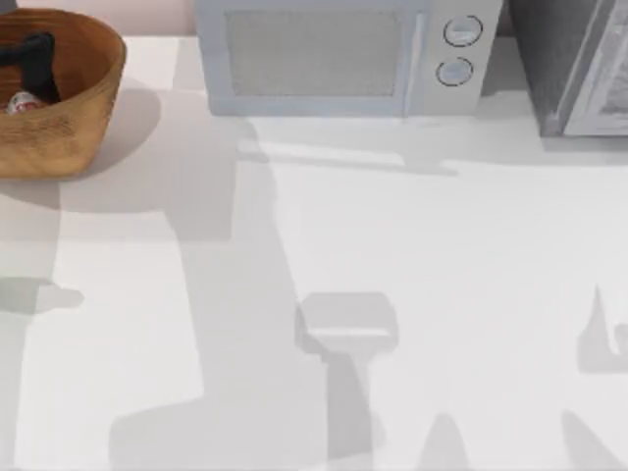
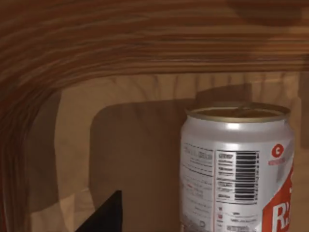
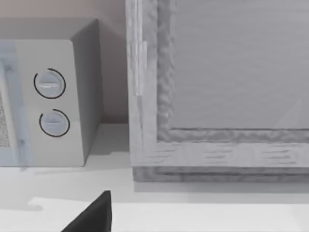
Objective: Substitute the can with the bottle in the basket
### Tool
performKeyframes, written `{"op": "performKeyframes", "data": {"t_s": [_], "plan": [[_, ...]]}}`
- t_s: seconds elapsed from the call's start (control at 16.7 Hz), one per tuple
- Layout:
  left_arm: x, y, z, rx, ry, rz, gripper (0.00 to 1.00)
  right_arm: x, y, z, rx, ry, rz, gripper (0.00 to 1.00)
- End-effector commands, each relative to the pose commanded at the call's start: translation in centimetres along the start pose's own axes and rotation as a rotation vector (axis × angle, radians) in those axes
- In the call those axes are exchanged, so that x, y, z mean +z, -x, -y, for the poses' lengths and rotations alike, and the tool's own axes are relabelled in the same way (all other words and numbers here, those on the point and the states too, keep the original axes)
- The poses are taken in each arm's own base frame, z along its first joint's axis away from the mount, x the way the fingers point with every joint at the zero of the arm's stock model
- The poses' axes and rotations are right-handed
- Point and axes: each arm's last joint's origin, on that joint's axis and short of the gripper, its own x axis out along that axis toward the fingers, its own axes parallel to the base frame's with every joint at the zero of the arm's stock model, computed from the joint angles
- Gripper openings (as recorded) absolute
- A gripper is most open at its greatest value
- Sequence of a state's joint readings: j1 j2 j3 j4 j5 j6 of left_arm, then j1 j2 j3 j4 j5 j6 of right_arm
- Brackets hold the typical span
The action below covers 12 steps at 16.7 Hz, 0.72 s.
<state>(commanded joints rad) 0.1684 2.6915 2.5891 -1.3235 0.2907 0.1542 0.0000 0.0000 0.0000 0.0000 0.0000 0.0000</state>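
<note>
Top: left gripper (image 1: 37,61) down inside basket (image 1: 93,93), beside can (image 1: 22,101) — likely lining up grasp.
Left wrist: can (image 2: 236,169) upright, unheld; finger state — cannot tell.
Right wrist: microwave (image 3: 48,96).

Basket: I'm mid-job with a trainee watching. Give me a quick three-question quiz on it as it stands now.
1. True or false: the can sits on the table, outside the basket.
2. What stands to the basket's right along the table's back? A microwave; B kettle; C toaster.
3. Fill in: the left claw is down inside the ____.

Key: 1 false, the can is inside the basket; 2 A; 3 basket.
</note>
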Motion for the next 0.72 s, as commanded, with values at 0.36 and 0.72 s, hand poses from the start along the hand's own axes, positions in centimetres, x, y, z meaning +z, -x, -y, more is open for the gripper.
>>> {"op": "performKeyframes", "data": {"t_s": [0.36, 0.72], "plan": [[-0.2, -2.5, -0.1, 0.000, 0.000, 0.000, 1.00, 0.0, 0.0, 0.0, 0.000, 0.000, 0.000, 1.00], [-0.2, -2.5, -0.1, 0.000, 0.000, 0.000, 0.77, 0.0, 0.0, 0.0, 0.000, 0.000, 0.000, 1.00]]}}
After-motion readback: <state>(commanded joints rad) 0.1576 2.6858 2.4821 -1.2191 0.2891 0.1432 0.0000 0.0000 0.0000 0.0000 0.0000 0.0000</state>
